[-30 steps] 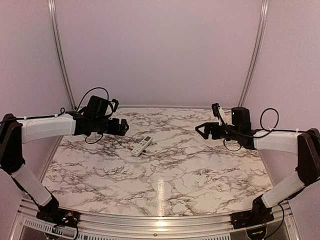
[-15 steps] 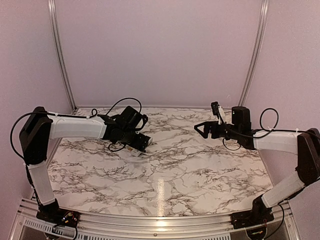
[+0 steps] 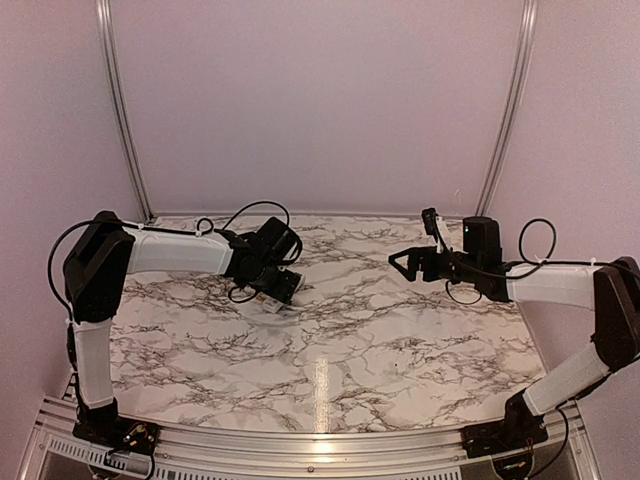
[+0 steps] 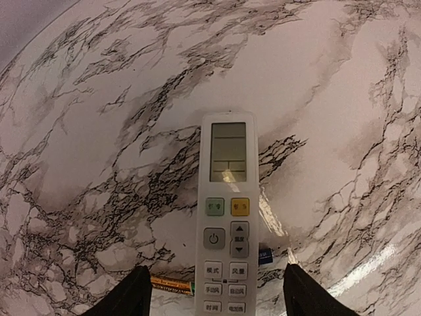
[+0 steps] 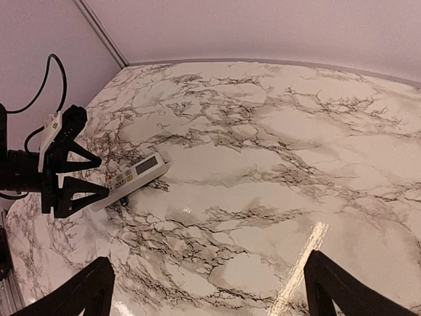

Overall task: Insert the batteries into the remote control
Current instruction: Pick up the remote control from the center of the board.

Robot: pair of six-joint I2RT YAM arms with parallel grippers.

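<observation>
**Left arm poised to take the remote**

Left gripper (image 4: 215, 267) hangs low over the marble table (image 3: 400, 360), left of centre. Its jaws are parted wider than the remote control (image 4: 227, 217), one finger on each side of the near, button end, and neither touches it. Nothing is held.

From where I stand, the remote lies flat and face up, with its screen toward the far end and its buttons toward the gripper. A small orange-and-black label (image 4: 171, 284) peeks out from under its left edge and a blue scrap (image 4: 265, 255) from under its right. They may be batteries, but I cannot tell.

I take this to be the grasp on the remote, at the very start of the job. Since the face is up, the battery recess must be underneath. The next move probably calls for a square pinch on the long sides, then a lift and a turn-over, without sliding the body across whatever lies beneath it.

Farther back on the right, the right gripper (image 3: 400, 260) hovers above the table with its jaws spread and empty, well apart from the remote and pointed toward it. Beyond that is only the plain far wall (image 3: 320, 110).
</observation>
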